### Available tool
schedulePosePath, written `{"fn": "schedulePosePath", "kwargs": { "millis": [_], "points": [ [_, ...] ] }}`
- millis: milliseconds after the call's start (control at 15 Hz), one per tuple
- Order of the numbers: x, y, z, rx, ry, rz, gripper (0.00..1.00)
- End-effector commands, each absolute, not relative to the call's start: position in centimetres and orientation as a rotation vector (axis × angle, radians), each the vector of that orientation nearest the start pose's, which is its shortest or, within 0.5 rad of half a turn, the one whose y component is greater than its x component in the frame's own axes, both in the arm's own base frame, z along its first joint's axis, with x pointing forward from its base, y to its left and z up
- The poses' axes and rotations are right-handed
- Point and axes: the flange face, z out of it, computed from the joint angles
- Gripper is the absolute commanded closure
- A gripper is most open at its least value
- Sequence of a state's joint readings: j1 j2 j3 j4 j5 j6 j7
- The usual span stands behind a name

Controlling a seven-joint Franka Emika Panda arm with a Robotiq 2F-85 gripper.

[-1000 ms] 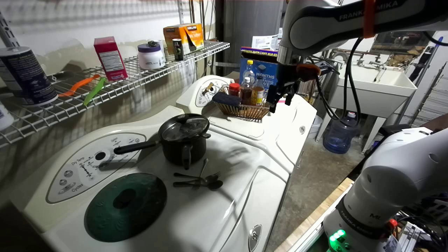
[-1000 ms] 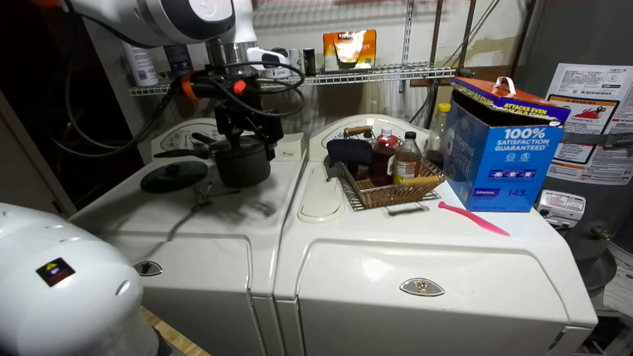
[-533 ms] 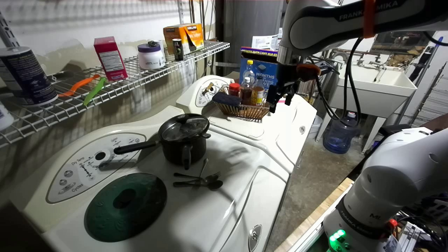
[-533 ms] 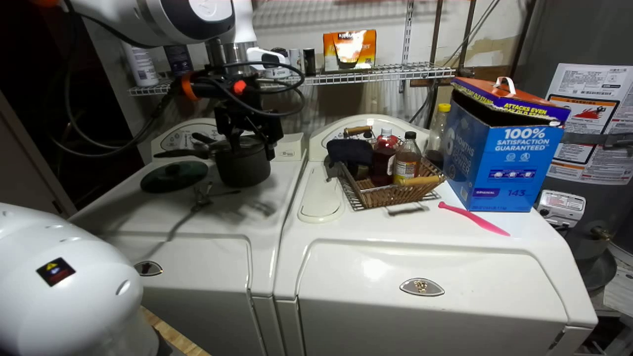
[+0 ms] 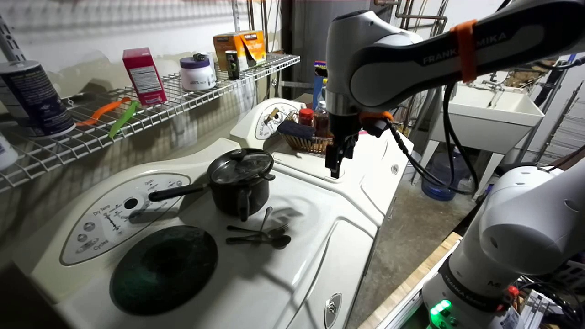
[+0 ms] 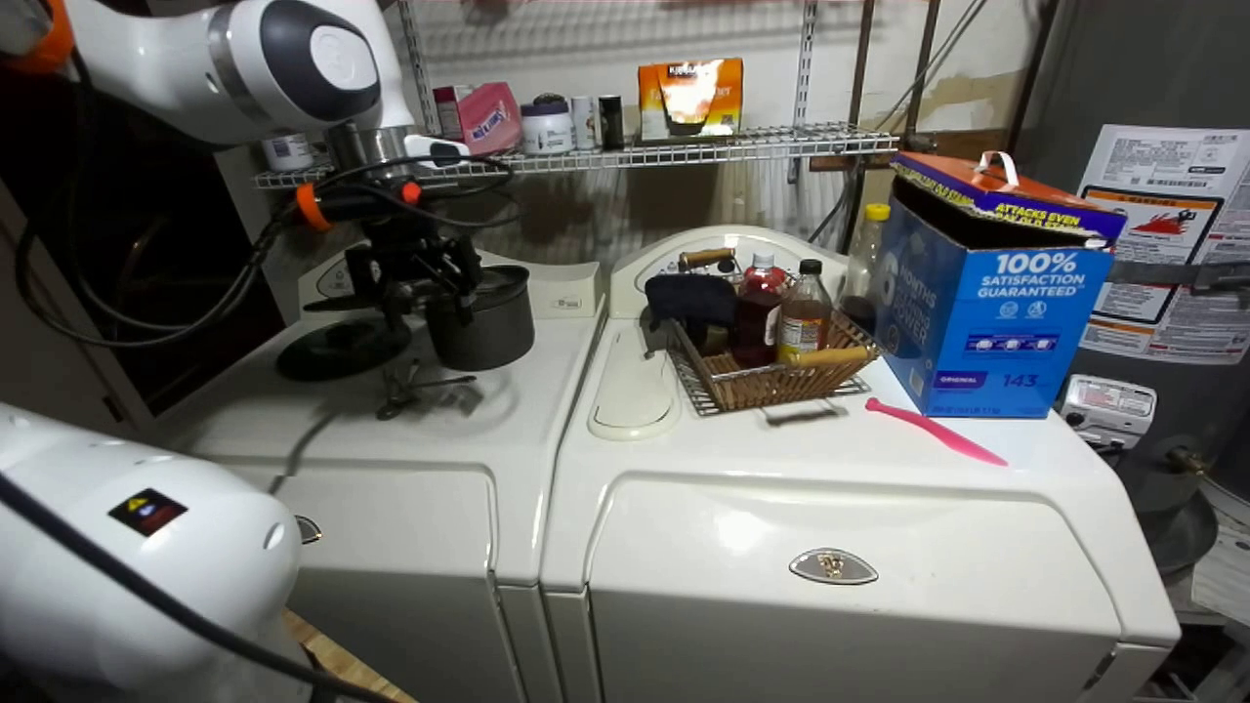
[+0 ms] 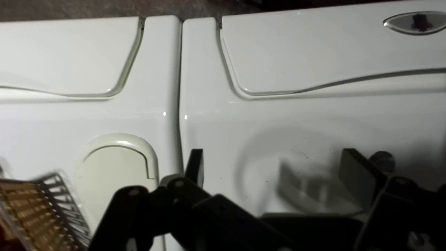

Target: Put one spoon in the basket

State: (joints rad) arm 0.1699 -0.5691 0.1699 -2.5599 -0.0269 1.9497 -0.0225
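In the wrist view the edge cuts off the basket (image 7: 33,212) at eight o'clock and the pincer (image 7: 274,169) partly hides a spoon (image 7: 382,160) near three, while in an exterior view it covers the basket's three-o'clock end.

"what can you read?"

"in an exterior view, the blue box (image 6: 996,332) says '100% satisfaction guaranteed' on its front, with 'original' and '143' lower down. its lid (image 6: 1011,190) carries 'attacks even', and 'months' shows on its side."

"anything on you?"

"my dark arm link (image 5: 429,64) shows 'frank', then an orange strap (image 5: 465,51), then 'mika'."

"and the control panel (image 5: 116,224)?"

"'dry temp', 'cycles' and 'option'; the finer print there is too small for me."

"what else?"

"'kirkland', it seems, on the orange box (image 5: 237,49), and 'warning' on the white label (image 6: 1157,234) on the grey tank (image 6: 1172,68). i can't make out its smaller lines."
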Motion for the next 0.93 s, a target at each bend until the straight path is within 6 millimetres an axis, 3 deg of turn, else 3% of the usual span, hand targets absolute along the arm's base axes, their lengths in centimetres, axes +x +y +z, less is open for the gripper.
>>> {"fn": "schedulePosePath", "kwargs": {
  "millis": [0, 267, 333, 667, 867],
  "points": [
    [34.1, 17.7, 42.7, -3.136, -0.878, 0.052, 0.00],
    [33.4, 21.3, 41.7, -2.984, -1.174, 0.046, 0.00],
    [33.0, 20.4, 42.1, -3.074, -1.066, 0.033, 0.00],
    [33.0, 21.0, 41.7, -3.023, -1.164, 0.051, 0.00],
    [32.5, 23.0, 40.6, -2.839, -1.379, 0.025, 0.00]
  ]
}}
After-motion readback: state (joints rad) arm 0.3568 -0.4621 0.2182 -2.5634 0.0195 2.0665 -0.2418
